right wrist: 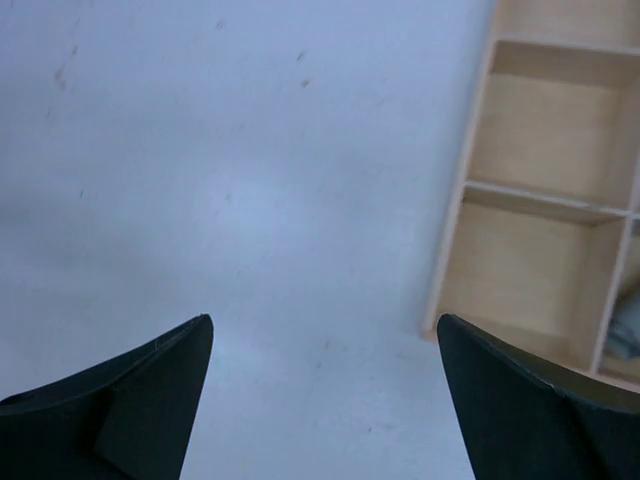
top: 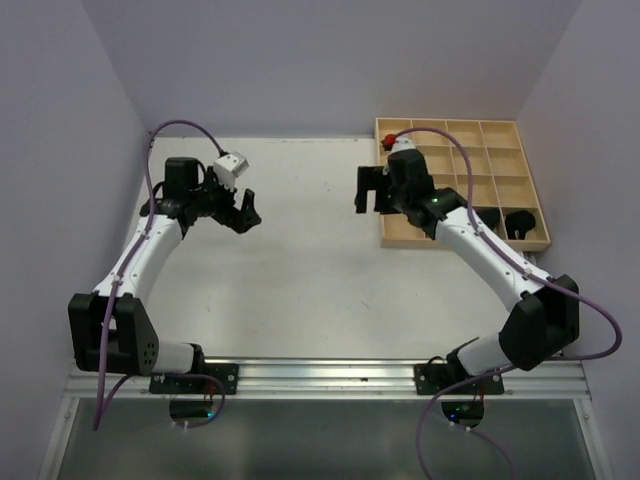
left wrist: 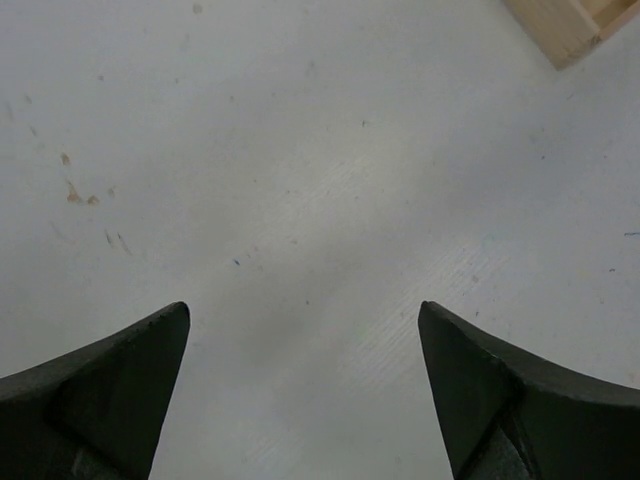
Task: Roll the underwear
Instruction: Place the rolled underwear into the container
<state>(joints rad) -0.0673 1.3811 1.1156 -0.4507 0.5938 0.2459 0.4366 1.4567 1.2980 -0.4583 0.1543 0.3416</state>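
Two dark underwear bundles (top: 487, 217) (top: 519, 222) lie in the near right compartments of the wooden grid tray (top: 462, 128). A grey piece of cloth (right wrist: 626, 328) shows in a tray compartment at the right edge of the right wrist view. No underwear lies on the table. My left gripper (top: 243, 213) is open and empty above bare table at the left; in its wrist view (left wrist: 303, 310) only table shows between the fingers. My right gripper (top: 371, 190) is open and empty just left of the tray, over bare table (right wrist: 325, 320).
The tray's near left corner (right wrist: 440, 320) is close to my right gripper's right finger (right wrist: 520, 410). One tray corner (left wrist: 570, 35) shows at the top right of the left wrist view. Small brown stains (left wrist: 75, 190) mark the white table. Walls close in left, right and behind.
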